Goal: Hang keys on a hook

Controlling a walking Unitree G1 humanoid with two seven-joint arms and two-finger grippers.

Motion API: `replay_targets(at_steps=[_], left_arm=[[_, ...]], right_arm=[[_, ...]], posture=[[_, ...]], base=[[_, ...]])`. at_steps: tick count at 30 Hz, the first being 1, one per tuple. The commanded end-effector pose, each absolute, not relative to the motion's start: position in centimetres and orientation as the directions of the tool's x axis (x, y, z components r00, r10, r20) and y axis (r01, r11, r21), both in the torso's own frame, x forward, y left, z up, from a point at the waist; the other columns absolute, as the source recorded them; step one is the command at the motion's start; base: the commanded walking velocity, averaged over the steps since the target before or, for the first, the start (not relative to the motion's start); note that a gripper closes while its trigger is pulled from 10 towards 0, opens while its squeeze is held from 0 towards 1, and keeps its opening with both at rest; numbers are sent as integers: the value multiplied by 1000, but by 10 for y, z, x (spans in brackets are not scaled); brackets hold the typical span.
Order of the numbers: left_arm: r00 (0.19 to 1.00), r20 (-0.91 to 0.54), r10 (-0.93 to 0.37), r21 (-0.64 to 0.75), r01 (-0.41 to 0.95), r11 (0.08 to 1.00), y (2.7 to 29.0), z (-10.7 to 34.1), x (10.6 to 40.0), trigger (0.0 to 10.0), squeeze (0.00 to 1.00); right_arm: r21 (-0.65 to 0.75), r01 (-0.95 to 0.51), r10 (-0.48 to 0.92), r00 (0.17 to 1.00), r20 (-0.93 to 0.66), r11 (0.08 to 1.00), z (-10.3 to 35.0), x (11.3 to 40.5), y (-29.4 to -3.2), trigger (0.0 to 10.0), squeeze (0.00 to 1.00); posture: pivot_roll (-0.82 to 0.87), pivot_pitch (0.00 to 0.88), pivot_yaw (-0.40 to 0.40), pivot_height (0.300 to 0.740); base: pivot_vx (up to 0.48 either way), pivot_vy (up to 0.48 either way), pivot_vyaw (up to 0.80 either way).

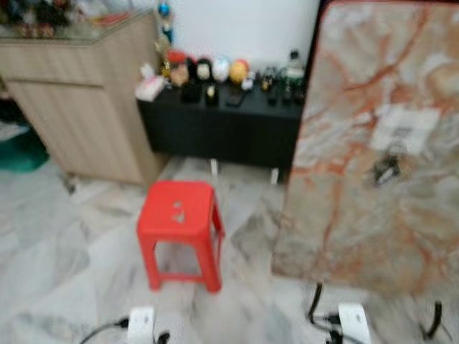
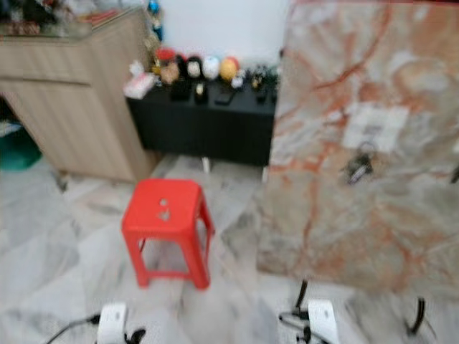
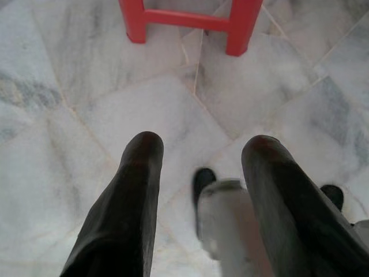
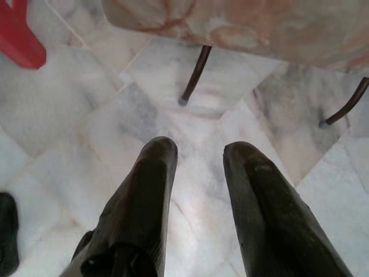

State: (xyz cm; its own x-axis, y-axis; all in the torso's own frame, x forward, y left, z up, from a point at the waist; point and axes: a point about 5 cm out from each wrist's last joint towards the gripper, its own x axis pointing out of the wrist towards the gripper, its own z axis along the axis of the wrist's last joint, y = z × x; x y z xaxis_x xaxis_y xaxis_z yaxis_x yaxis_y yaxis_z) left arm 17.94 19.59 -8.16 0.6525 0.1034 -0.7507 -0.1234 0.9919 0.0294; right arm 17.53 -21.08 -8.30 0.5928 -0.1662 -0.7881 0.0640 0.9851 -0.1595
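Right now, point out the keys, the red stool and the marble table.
keys (image 1: 386,170), left eye view, middle of the bunch
red stool (image 1: 178,208), left eye view, seat top
marble table (image 1: 344,215), left eye view, bare tabletop

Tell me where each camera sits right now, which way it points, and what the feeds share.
Left eye view: on the head, looking forward and down at a red stool, marble table with keys, black cabinet; both forearms at the lower edge.
Right eye view: same head, same scene, shifted slightly.
Left wrist view: along the open left gripper down at the floor and stool legs.
Right wrist view: along the open right gripper at floor and table legs.
Shared: stool and table.
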Motion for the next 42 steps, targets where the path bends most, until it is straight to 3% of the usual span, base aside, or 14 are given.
replay_targets(at_steps=[1,42], left_arm=[[643,-757,116,43,-128,991,201,-82,177,10000,0],[638,-761,117,41,-132,990,201,-83,175,10000,0]], right_arm=[[-151,61,-157,601,-784,987,-81,181,-208,10000,0],[-153,54,-155,600,-785,987,-83,179,-204,10000,0]], posture=[[-5,0,-15,740],[3,0,-21,740]], base=[[0,341,0],[0,341,0]])
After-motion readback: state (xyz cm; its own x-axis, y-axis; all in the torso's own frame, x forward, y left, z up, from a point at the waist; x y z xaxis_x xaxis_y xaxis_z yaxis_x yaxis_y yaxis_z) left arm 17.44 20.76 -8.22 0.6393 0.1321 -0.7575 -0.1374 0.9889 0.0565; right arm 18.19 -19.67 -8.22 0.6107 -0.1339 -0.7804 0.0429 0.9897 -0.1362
